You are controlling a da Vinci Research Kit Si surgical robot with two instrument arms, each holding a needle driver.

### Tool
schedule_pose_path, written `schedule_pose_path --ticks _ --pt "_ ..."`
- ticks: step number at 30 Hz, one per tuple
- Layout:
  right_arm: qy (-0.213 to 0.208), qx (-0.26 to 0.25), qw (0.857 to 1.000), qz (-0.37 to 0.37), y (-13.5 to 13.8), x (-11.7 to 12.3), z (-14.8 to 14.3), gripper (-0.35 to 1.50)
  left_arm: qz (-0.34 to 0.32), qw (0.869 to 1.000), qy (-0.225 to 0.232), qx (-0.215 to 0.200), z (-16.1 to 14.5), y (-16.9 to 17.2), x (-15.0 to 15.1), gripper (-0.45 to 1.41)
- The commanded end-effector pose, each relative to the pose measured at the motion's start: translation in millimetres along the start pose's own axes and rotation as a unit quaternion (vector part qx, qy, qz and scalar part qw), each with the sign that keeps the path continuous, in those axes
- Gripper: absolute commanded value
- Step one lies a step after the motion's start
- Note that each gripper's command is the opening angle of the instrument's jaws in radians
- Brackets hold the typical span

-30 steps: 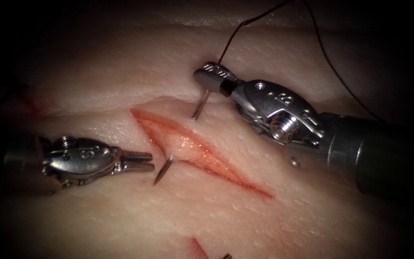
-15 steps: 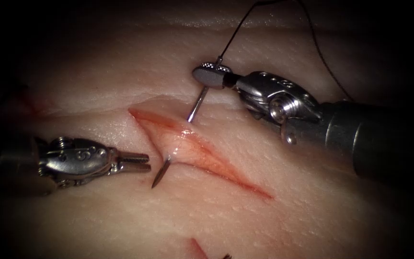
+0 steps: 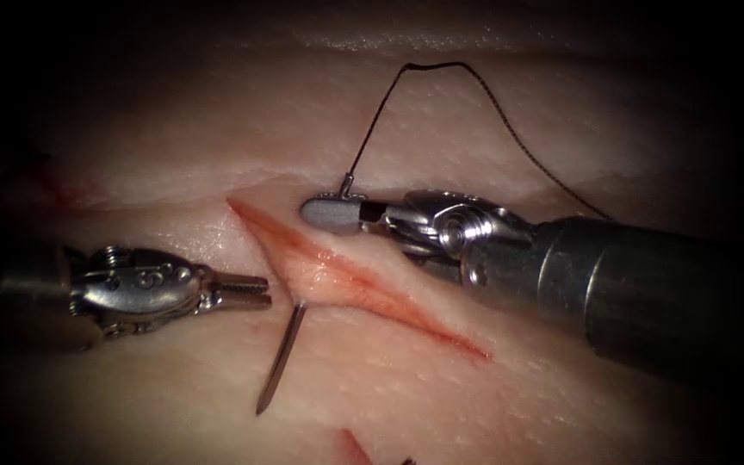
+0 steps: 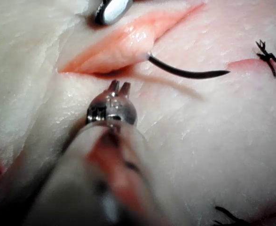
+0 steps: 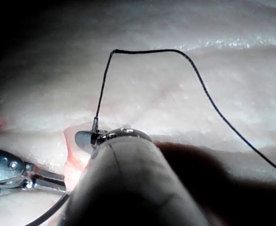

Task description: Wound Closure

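The right arm's silver needle driver [image 3: 333,213] pinches the swaged tail end of the curved steel needle [image 3: 279,360], its jaws pressed together just beside the right lip of the red, spindle-shaped cut [image 3: 363,288] in the pale pork tissue [image 3: 492,405]. Over the last second this tool has rolled and sunk toward the tissue, and the needle has been driven further: a much longer length of its pointed end now stands out of the tissue on the left side of the cut, pointing toward 7 o'clock. The needle's middle lies buried under the cut's two edges. The thin dark thread [image 3: 441,69] rises from the tail, arches over at 12 o'clock and falls toward 3 o'clock behind the right shaft.

The left arm's silver needle driver [image 3: 260,290] holds nothing; its jaws are pressed nearly together, hovering at 10 o'clock from the emerged point and just apart from it. In the left wrist view the needle [image 4: 189,72] leaves the cut's lip with bare tissue open all round its tip
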Motion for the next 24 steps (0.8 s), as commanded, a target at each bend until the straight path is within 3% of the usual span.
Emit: schedule_pose_path --ticks 1,3,4,5,11,17,20,24 --pt "0.021 0.014 1.000 -0.016 0.1 1.2 0.7 0.24 0.009 1.000 0.001 -0.001 0.7 0.0 0.0 0.04" --pt "0.046 0.025 0.998 -0.023 0.2 1.9 0.6 0.98 0.036 0.999 0.002 -0.006 0.4 0.2 -0.1 0.09" --pt "0.056 0.028 0.998 -0.025 0.3 2.3 0.5 1.15 0.048 0.999 0.005 -0.009 0.3 0.3 -0.1 0.12" --pt "0.059 0.031 0.997 -0.024 0.4 2.6 0.3 1.20 0.060 0.998 0.010 -0.012 0.2 0.4 -0.1 0.15" --pt "0.066 0.015 0.996 -0.066 1.2 4.2 -2.9 1.21 0.195 0.978 0.059 -0.038 -0.8 1.2 -0.1 0.12" --pt "0.073 0.000 0.994 -0.086 1.9 5.2 -6.4 1.16 0.270 0.957 0.079 -0.074 -0.1 1.8 0.2 0.39" --pt "0.075 -0.004 0.993 -0.089 2.1 5.1 -7.1 1.15 0.314 0.941 0.087 -0.085 0.2 2.1 0.3 0.42" --pt "0.075 -0.005 0.993 -0.091 2.3 4.9 -7.2 1.11 0.366 0.919 0.104 -0.101 0.6 2.8 0.6 0.61"
